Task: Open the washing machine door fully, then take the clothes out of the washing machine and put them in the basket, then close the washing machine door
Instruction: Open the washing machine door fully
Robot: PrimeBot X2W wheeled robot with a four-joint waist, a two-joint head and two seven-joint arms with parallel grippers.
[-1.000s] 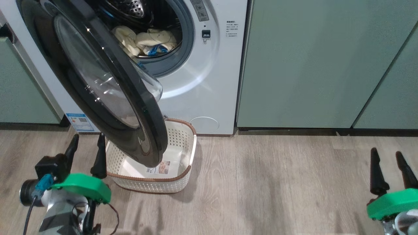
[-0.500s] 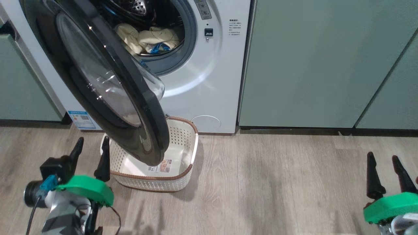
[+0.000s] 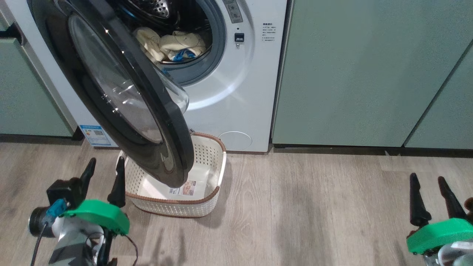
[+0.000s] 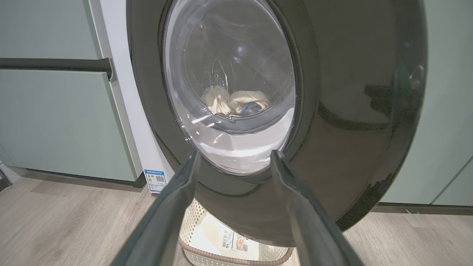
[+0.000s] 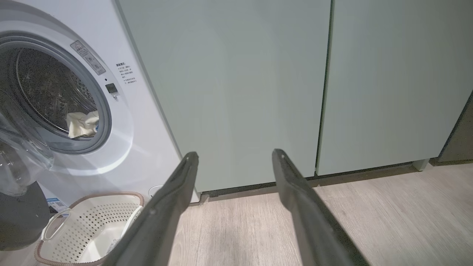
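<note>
A: Head view, anything new?
B: Only the camera has drifted. The washing machine door (image 3: 118,92) hangs half open over the basket (image 3: 177,207) on the floor (image 3: 314,214); left gripper (image 3: 106,159) and right gripper (image 3: 426,176) both spread, empty
A: Left wrist?
B: Faces the door glass, apart from it
A: Right wrist?
B: The clothes (image 5: 82,125) lie in the washing machine (image 5: 147,140); opening isn't finished

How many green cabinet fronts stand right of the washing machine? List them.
2 cabinet fronts: one beside the washing machine, one farther right; others may be out of frame.
</note>
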